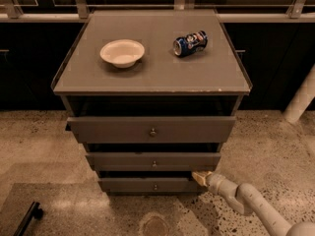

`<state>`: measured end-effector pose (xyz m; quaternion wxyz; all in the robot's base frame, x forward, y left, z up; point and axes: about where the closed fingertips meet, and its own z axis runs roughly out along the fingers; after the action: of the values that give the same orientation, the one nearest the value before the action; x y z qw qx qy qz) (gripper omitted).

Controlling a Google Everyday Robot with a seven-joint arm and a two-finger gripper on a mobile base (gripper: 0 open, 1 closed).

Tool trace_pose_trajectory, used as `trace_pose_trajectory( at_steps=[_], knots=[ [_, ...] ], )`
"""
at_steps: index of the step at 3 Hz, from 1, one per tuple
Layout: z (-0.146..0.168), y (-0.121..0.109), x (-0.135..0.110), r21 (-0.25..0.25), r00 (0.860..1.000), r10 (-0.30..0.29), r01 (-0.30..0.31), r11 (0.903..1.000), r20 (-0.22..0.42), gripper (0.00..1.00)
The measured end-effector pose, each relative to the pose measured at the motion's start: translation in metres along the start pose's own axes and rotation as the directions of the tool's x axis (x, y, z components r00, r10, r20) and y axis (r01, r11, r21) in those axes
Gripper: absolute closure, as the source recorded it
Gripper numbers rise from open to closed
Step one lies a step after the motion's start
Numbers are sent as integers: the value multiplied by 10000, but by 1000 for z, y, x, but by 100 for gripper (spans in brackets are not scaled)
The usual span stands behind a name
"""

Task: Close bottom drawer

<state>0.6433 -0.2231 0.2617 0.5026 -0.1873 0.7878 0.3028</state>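
Closing step under way, by the look of it: the gripper [202,177] sits at the upper right corner of the bottom drawer [142,185], lowest of three grey drawers, all standing out from the cabinet [157,80]. Whether the tool is apart or together cannot be told. Next move likely calls for a straight push inward. On top: one white bowl [122,52], one blue can [190,43] lying on its side.

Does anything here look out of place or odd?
The soda can lies on its side on the cabinet top. The top drawer, middle drawer and bottom drawer all stand partly open; the gripper is by the last one's upper right corner.
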Motion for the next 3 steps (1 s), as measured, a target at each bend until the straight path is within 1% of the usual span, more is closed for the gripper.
trace_pose_trajectory(
  at_steps=[1, 2, 3],
  knots=[
    [0, 0, 0, 0, 10000, 1, -1, 10000, -1, 81],
    [-17, 6, 6, 180, 9994, 268, -264, 9995, -217, 58],
    [-60, 9, 9, 829, 9954, 597, -535, 9951, -751, 35]
  ],
)
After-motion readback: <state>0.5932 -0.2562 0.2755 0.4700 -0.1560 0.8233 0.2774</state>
